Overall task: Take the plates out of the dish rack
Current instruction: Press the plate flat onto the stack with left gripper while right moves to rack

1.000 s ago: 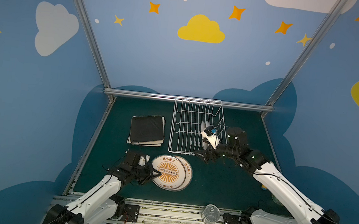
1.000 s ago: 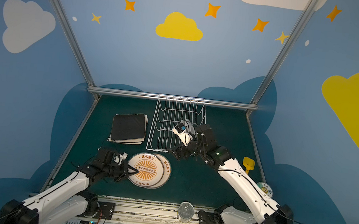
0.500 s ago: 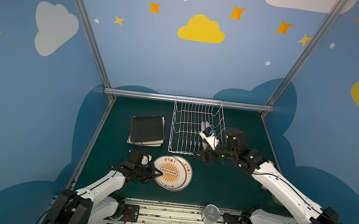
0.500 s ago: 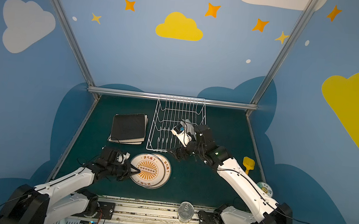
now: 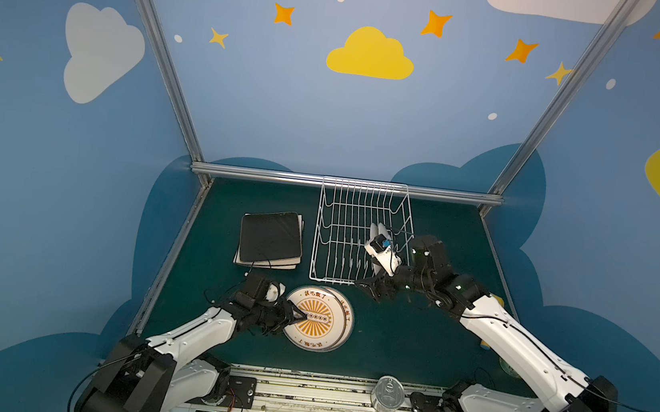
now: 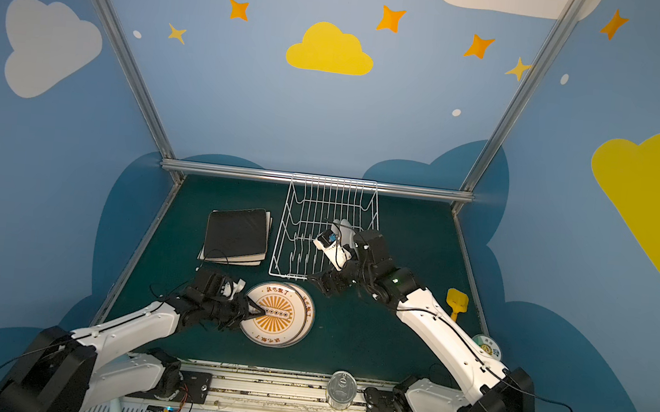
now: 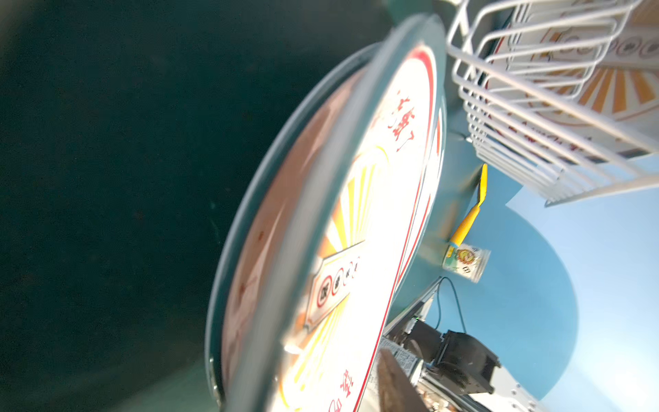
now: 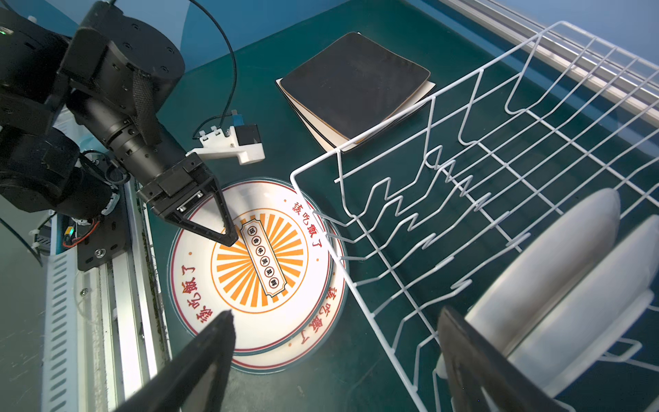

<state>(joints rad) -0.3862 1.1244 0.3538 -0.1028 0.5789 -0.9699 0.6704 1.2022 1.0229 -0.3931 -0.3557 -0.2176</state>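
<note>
The white wire dish rack [image 5: 317, 235] [image 6: 275, 230] [image 8: 428, 103] stands at the back, with two white plates [image 5: 377, 237] [image 8: 556, 271] upright at its right side. On the mat lie a black square plate [image 5: 271, 236] [image 6: 235, 232] atop cream ones, and two stacked round sunburst plates [image 5: 318, 318] [image 6: 279, 314] [image 8: 260, 264]. My left gripper [image 5: 300, 315] [image 6: 260, 311] is open astride the top round plate's left rim; its one visible finger [image 7: 396, 385] stands just off the plate's face. My right gripper [image 5: 369, 291] [image 8: 338, 321] hangs wide open at the rack's near right corner, holding nothing.
A clear container [image 5: 387, 392] stands on the front rail. A yellow scoop [image 6: 456, 302] and a small round tub [image 6: 487, 347] lie by the right wall. A metal bar [image 5: 343, 183] runs just behind the rack.
My left jaws have parted from the top round plate, which now lies on the stack, and the tips have slid a little further over it. The right arm has barely moved.
</note>
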